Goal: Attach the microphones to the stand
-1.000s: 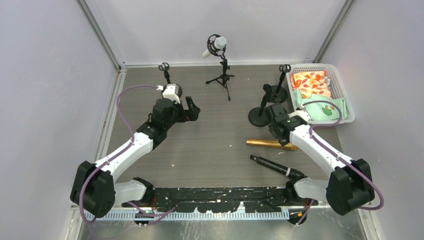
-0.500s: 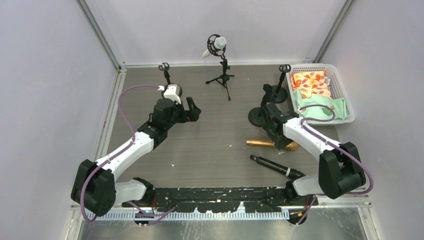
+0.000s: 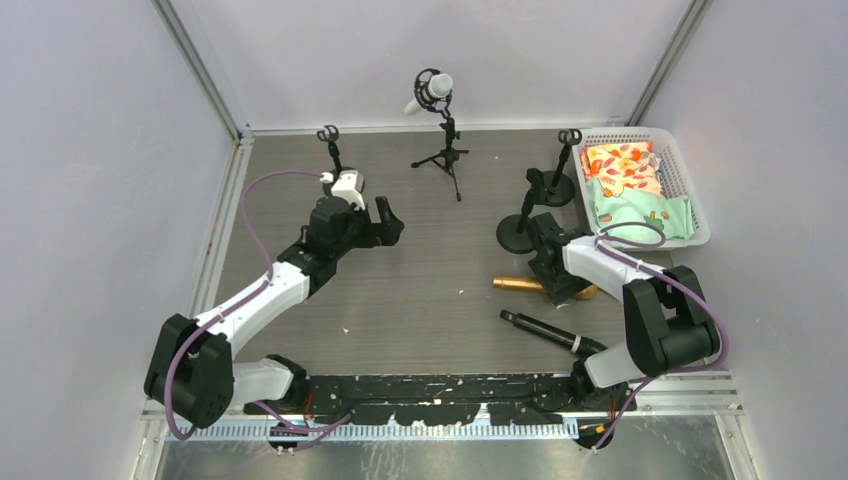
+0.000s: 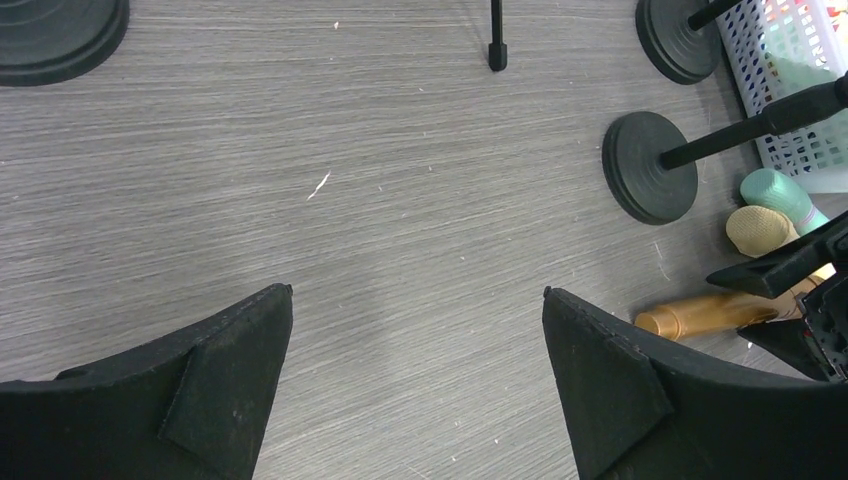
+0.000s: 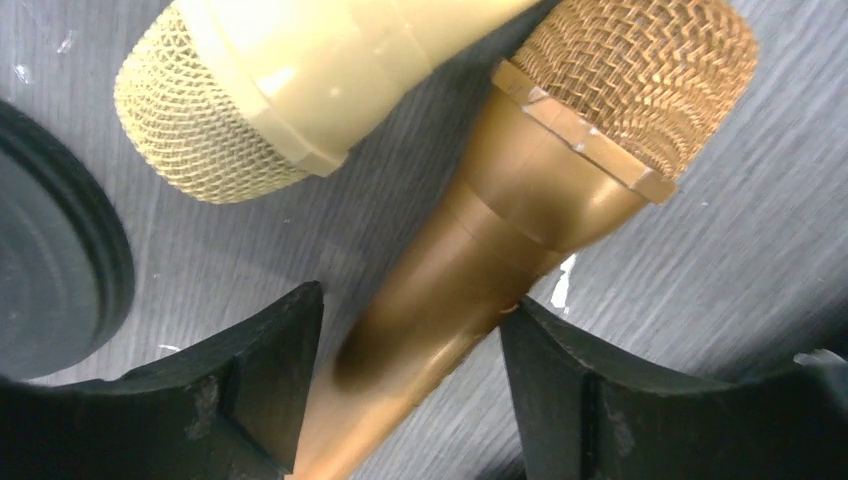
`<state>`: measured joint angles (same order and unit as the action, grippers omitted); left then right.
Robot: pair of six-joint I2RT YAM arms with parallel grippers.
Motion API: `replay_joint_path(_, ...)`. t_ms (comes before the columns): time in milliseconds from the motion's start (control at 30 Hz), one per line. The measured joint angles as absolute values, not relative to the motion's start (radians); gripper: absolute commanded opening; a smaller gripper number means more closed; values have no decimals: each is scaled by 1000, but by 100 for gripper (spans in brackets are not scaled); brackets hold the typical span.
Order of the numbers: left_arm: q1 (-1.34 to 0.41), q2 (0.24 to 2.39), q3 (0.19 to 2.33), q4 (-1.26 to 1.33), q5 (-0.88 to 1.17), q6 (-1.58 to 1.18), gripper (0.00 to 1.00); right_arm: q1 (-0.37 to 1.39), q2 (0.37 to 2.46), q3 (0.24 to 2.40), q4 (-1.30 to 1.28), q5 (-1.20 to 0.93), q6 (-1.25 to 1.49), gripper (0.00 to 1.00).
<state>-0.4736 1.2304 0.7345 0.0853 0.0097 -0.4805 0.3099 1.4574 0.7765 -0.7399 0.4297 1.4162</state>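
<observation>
A white microphone (image 3: pixel 434 89) sits in the clip of the tripod stand (image 3: pixel 447 150) at the back. The gold microphone (image 3: pixel 518 285) lies on the table right of centre, and a black microphone (image 3: pixel 548 333) lies nearer the front. My right gripper (image 3: pixel 556 288) is low over the gold microphone; in its wrist view the open gripper (image 5: pixel 410 300) straddles the gold body (image 5: pixel 470 270), with the cream-yellow microphone head (image 5: pixel 230 110) beside it. My left gripper (image 3: pixel 386 220) is open and empty above bare table (image 4: pixel 415 290). Its view shows a teal microphone (image 4: pixel 785 198).
Two round-base stands (image 3: pixel 520 232) (image 3: pixel 557 187) stand behind the right gripper, and another clip stand (image 3: pixel 329 142) is behind the left wrist. A white basket (image 3: pixel 690 200) with colourful packets sits at the back right. Grey walls close in both sides.
My right arm has folded in, and its gripper has come down and towards the front onto the gold microphone. My left gripper has barely shifted.
</observation>
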Motion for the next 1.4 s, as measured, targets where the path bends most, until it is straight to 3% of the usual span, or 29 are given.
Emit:
replay_joint_path(233,-474,1231,735,84,23,-480,94,302,1475,769,-746,432,1429,43)
replay_joint_path(467,-474,1231,735,84,31,-472,94,299,1438,749,-767,433,1476,29)
replay_joint_path(833,-474,1198,740,59,54,-464,94,299,1061,744,-896,506,1586,3)
replay_joint_path(1167,-474,1148,841,6,125,-474,96,299,846,834,-980,609,1543,1)
replay_joint_path(1400,-474,1131,942,-51,236,-519,94,298,670,825,-678,542,1189,1)
